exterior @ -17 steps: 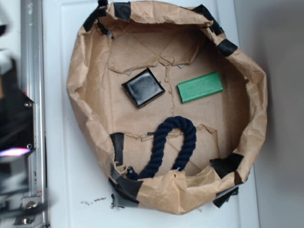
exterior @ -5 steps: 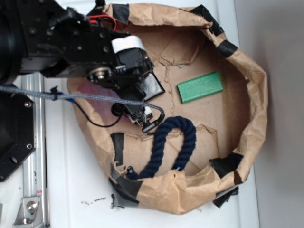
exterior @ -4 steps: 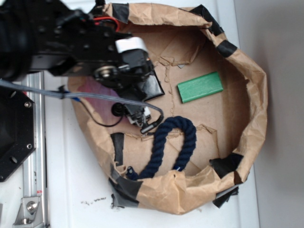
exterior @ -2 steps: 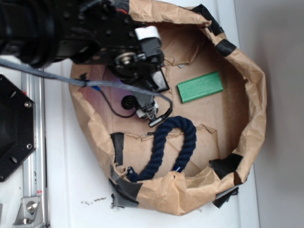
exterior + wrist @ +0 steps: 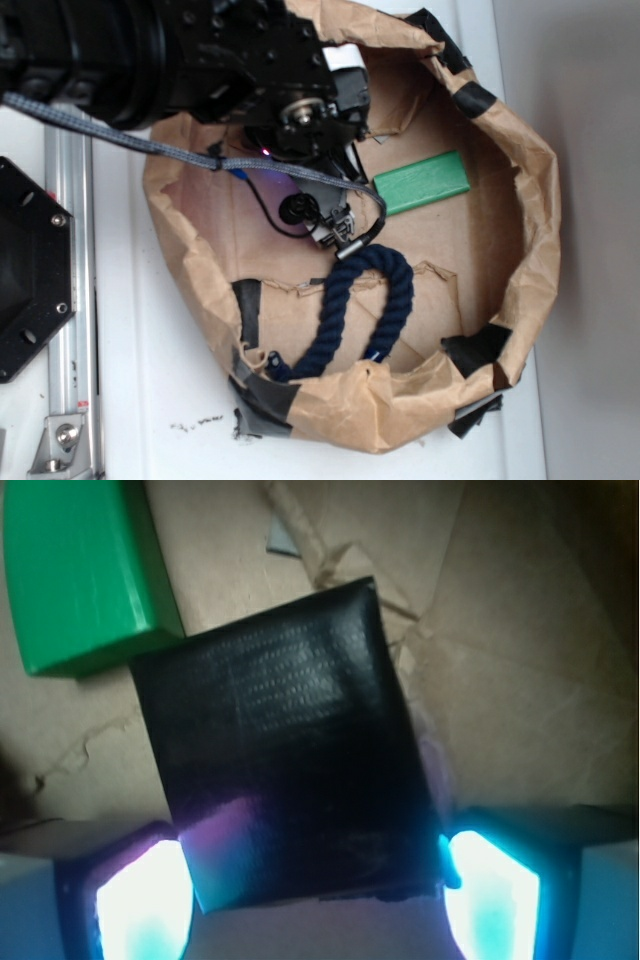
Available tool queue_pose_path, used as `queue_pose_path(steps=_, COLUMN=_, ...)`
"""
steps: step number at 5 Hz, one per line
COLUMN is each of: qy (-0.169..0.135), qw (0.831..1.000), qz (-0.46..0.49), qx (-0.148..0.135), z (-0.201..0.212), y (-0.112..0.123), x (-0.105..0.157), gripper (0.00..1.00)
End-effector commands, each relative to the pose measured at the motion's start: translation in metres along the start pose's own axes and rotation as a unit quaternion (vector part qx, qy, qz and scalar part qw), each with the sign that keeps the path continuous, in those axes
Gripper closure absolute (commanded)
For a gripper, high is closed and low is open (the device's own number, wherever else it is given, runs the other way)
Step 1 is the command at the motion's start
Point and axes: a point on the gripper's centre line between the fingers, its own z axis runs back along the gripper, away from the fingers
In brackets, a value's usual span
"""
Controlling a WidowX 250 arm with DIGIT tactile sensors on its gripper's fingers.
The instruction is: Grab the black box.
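Observation:
The black box (image 5: 285,745), a glossy dark square, fills the middle of the wrist view between my two lit fingers (image 5: 140,900). Both pads press against its left and right edges, so my gripper (image 5: 315,880) is shut on it. The box's near edge stands clear of the brown paper below it. In the exterior view my gripper (image 5: 325,165) and the arm cover the box, which is hidden there. The spot where the box first lay is mostly hidden too.
A green rectangular block (image 5: 421,183) (image 5: 85,575) lies just right of the gripper. A dark navy rope loop (image 5: 365,300) lies below. All sit inside a crumpled brown paper bag rim (image 5: 540,200). A metal rail (image 5: 70,300) runs along the left.
The arm came in over the black box, closed on it, and has since shifted right and up toward the green block with the box between its fingers.

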Motion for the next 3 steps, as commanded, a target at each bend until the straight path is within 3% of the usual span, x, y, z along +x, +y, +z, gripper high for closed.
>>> queue_pose_path(steps=1, qy=-0.026, qw=0.999, qz=-0.026, qx=-0.019, z=0.017, y=-0.005, x=0.004, gripper=0.0)
queue_pose_path(steps=3, qy=-0.048, qw=0.998, qz=-0.038, qx=-0.016, z=0.03, y=-0.007, x=0.002, gripper=0.0)
